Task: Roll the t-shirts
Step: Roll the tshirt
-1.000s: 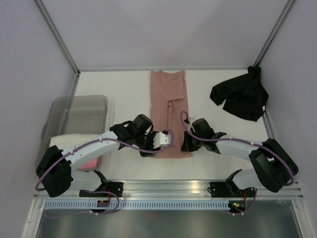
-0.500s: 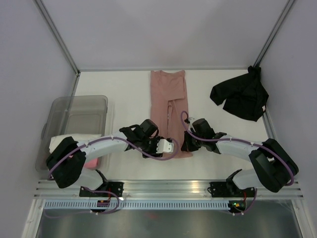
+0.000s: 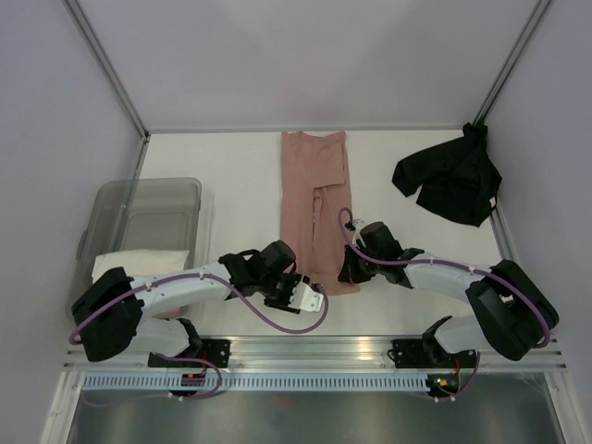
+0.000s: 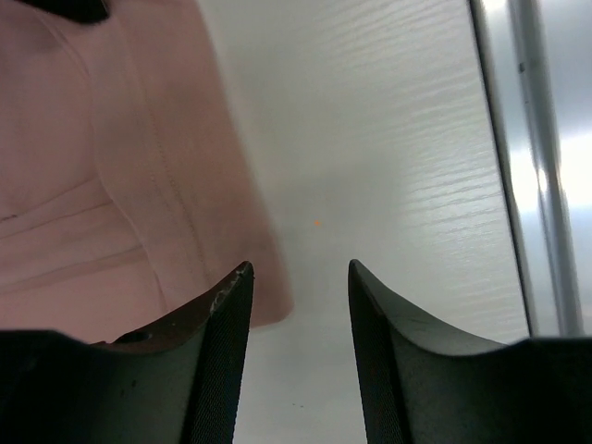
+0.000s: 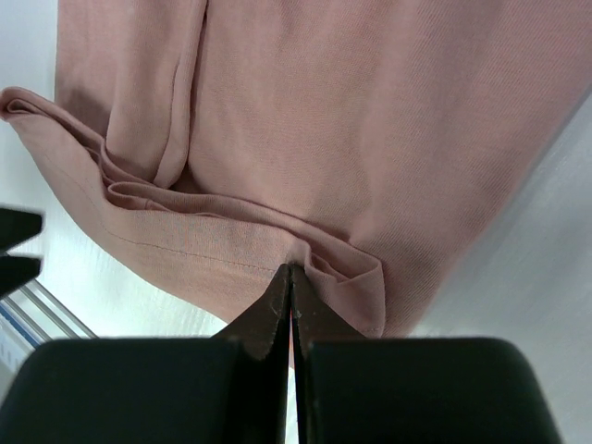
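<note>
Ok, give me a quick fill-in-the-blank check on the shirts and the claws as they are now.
1. The folded shirt pinched at its near hem by the right claw is ____ in colour.
2. The left claw is open beside that hem and holds ____.
3. The black shirt lies crumpled at the far ____ corner of the table.

Missing words: pink; nothing; right.
</note>
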`<state>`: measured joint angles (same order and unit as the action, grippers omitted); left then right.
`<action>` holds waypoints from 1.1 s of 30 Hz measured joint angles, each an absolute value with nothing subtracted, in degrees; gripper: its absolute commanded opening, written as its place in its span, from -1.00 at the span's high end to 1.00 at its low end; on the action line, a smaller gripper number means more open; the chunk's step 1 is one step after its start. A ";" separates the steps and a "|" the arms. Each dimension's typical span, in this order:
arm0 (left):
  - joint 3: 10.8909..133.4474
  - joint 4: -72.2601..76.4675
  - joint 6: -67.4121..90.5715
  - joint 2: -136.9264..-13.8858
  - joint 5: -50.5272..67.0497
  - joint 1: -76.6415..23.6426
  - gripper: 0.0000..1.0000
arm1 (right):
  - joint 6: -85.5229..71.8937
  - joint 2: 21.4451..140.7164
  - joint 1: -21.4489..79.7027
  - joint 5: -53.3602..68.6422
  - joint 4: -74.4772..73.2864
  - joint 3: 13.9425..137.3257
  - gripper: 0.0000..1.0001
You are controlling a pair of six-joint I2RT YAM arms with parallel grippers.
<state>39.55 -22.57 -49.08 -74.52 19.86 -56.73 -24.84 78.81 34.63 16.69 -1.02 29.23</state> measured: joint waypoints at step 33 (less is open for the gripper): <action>40.27 -17.63 -50.65 -80.79 15.22 -57.08 0.00 | -24.69 76.75 34.63 16.38 -0.40 27.44 0.99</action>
